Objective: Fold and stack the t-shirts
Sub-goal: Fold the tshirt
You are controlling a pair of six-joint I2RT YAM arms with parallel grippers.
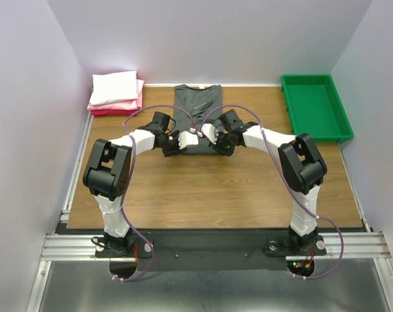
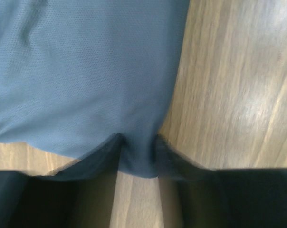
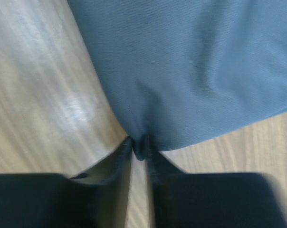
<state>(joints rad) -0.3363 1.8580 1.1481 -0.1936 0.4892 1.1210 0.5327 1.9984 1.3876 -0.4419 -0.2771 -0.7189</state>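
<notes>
Left wrist: your left gripper sits half closed, pinching a hem corner of the dark charcoal grey cloth t-shirt. Right wrist: your right gripper is nearly closed on the other corner.

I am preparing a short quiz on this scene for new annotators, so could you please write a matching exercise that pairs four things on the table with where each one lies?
Things:
1. dark grey t-shirt
2. white folded t-shirt
3. pink folded t-shirts
4. green plastic tray

Places:
A. far right corner of the table
B. top of the far-left stack
C. laid flat, middle of the far side
D. directly under the white one

Pairs: 1-C, 2-B, 3-D, 4-A
</notes>
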